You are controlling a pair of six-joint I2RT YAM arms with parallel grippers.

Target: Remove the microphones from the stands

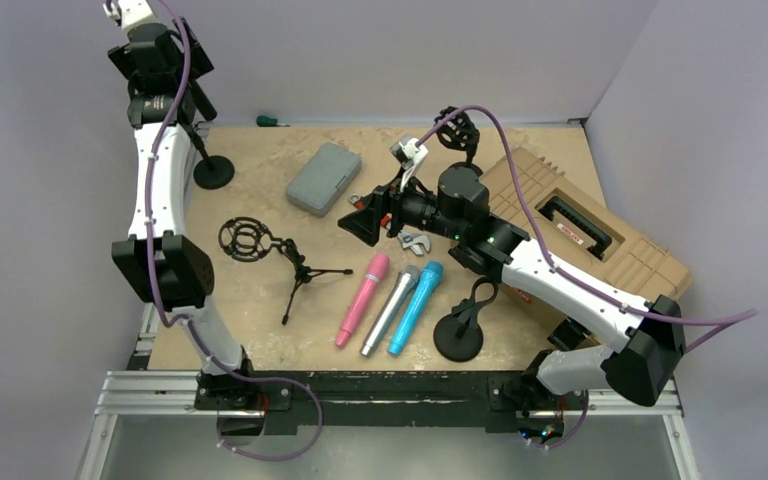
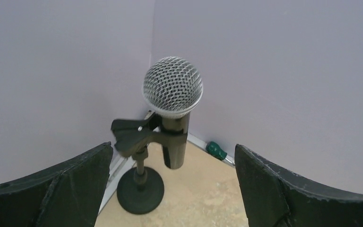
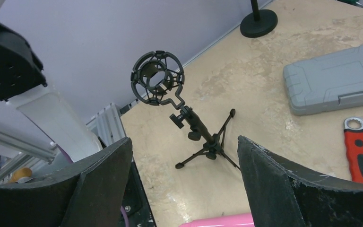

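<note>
Right gripper (image 3: pixel 184 142) gaped open and empty above the bench (image 3: pixel 246 85), a shock-mount tripod (image 3: pixel 199 128) standing just beyond its fingers. Left gripper (image 2: pixel 172 156) was spread wide as well, holding nothing, level with the microphone (image 2: pixel 172 87) but not touching it. Further back, that microphone sat mesh-head up in the clip of its round-based stand (image 2: pixel 140 189), at the bench's far left corner.
</note>
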